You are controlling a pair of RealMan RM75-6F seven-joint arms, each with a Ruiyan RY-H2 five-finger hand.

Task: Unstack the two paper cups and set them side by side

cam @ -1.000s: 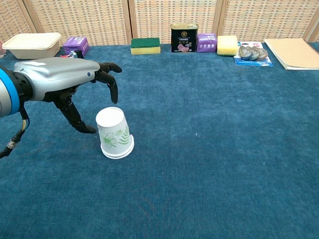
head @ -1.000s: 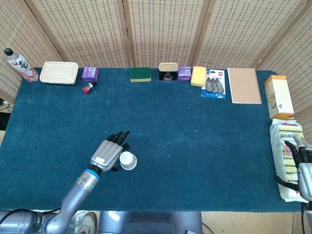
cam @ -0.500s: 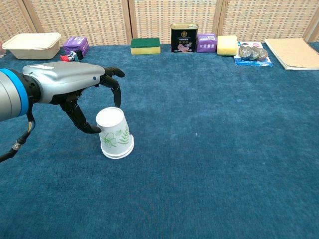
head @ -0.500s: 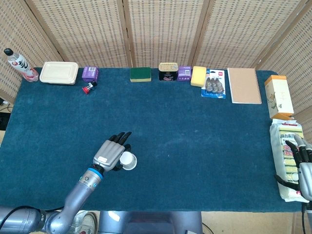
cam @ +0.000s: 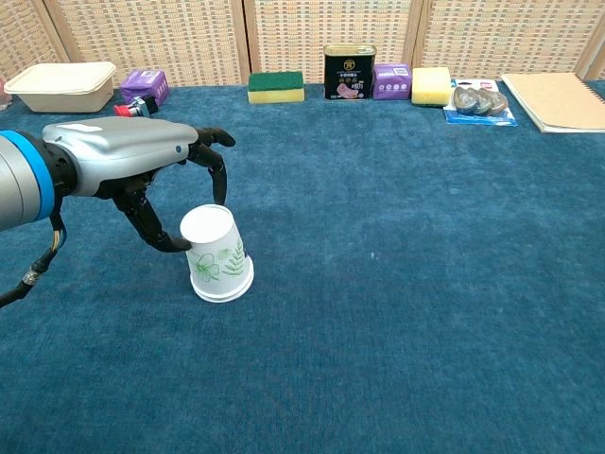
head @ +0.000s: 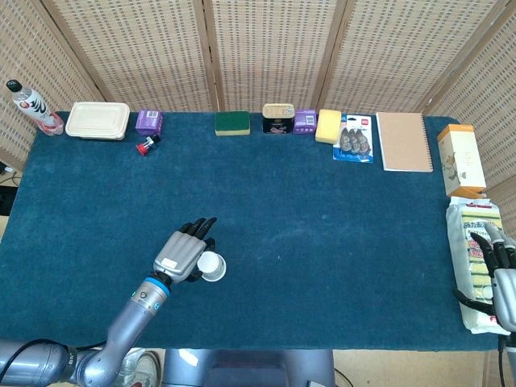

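Observation:
The white paper cups (cam: 217,255) with a green leaf print stand nested, mouth down, on the blue cloth near the front left; in the head view the cups (head: 212,266) look like one. My left hand (cam: 132,161) arches over them from the left. Its thumb touches the cups' left side and its fingers curl above and behind the top, spread apart. The left hand (head: 184,251) covers part of the cups in the head view. My right hand (head: 501,274) hovers at the far right edge over a sponge pack, holding nothing.
Along the back edge stand a bottle (head: 31,105), a food container (head: 97,120), a purple box (head: 149,122), a green sponge (head: 232,122), a can (head: 278,118), a yellow sponge (head: 328,126) and a notebook (head: 403,141). A sponge pack (head: 472,242) lies far right.
My left hand has moved in towards the cups and its thumb now touches their side. The cups have shifted very slightly. The right hand has not moved.

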